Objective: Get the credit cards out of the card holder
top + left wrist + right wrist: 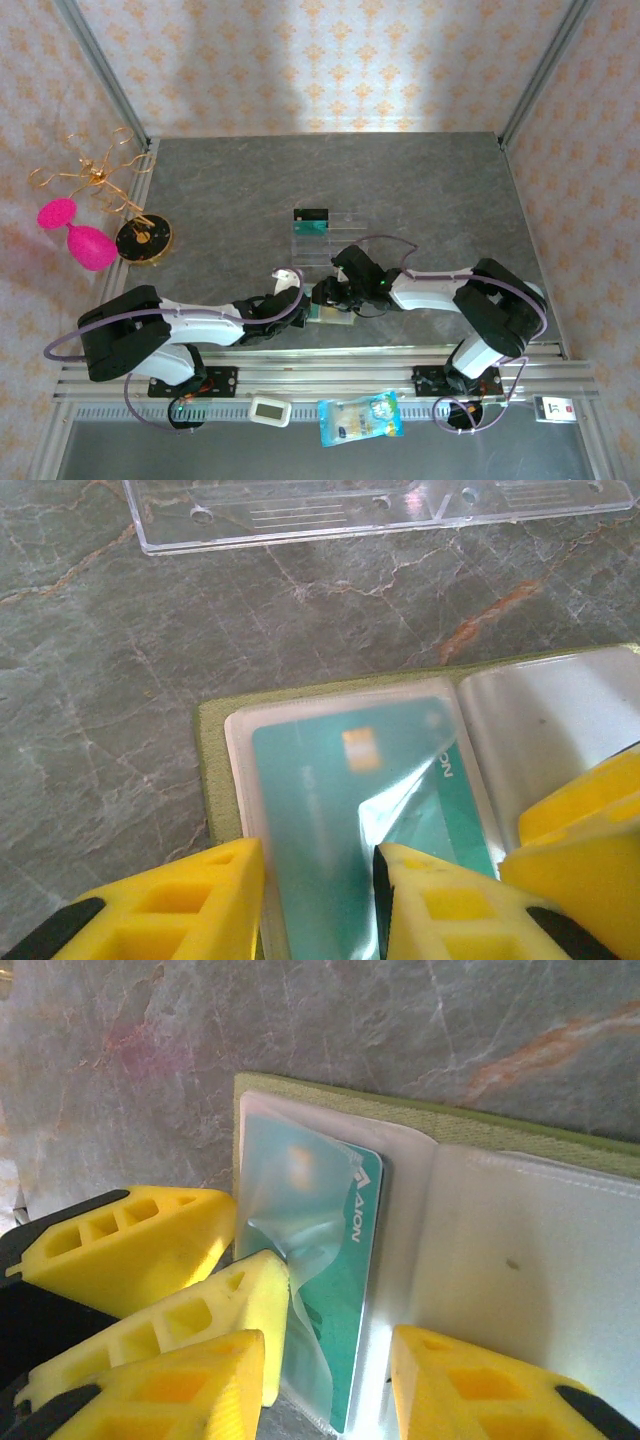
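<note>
The card holder (215, 770) lies open at 6 o'clock on the table (420, 180), with a teal credit card (320, 780) inside its clear sleeve (400, 815). The left gripper (318, 860) and right gripper (328, 1360) straddle it, both part-open and holding nothing. The card looks thin, stiff and slick, so pinch an edge while pinning the floppy sleeve.

In the left wrist view, the near end of the credit card (320, 780) is cut off by the lower edge and partly masked by the fingers of the left gripper (318, 852). Its chip is blurred and its lettering is only partly readable. The clear tray (300, 515) is cropped by the upper edge. In the right wrist view, the card's lower end shows between the right gripper's fingers, just above the bottom edge. From above, the card holder (336, 319) is largely covered by both grippers.
</note>
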{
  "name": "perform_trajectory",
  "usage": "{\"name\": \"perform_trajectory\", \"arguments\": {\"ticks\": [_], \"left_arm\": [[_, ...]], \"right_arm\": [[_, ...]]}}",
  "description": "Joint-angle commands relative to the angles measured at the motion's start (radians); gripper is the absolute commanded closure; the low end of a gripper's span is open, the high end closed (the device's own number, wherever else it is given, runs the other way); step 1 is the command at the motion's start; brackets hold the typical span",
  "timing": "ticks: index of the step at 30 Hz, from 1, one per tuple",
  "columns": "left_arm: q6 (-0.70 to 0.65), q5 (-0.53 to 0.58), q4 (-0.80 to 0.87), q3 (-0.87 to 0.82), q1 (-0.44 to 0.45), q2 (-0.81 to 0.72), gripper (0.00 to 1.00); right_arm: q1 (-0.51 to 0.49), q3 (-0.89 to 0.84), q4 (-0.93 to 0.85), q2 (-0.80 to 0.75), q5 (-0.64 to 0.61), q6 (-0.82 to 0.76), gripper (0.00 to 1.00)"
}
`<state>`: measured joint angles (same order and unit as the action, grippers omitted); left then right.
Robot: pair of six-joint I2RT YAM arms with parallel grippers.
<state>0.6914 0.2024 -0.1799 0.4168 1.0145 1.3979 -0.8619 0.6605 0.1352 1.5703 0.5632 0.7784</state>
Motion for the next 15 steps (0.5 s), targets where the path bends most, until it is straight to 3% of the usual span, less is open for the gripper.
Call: {"name": "perform_trajectory", "arguments": {"ticks": [1, 6, 15], "left_arm": [[-0.001, -0.065, -0.004, -0.006, 0.014, 0.008, 0.66], [-0.003, -0.063, -0.008, -0.001, 0.014, 0.013, 0.66], [0.003, -0.059, -0.008, -0.011, 0.013, -0.001, 0.66]], "right_arm": [[0.017, -0.001, 0.113, -0.102, -0.053, 0.027, 0.59], [0.032, -0.044, 0.161, -0.166, -0.087, 0.073, 0.55], [0.031, -0.023, 0.203, -0.034, 0.021, 0.11, 0.55]]}}
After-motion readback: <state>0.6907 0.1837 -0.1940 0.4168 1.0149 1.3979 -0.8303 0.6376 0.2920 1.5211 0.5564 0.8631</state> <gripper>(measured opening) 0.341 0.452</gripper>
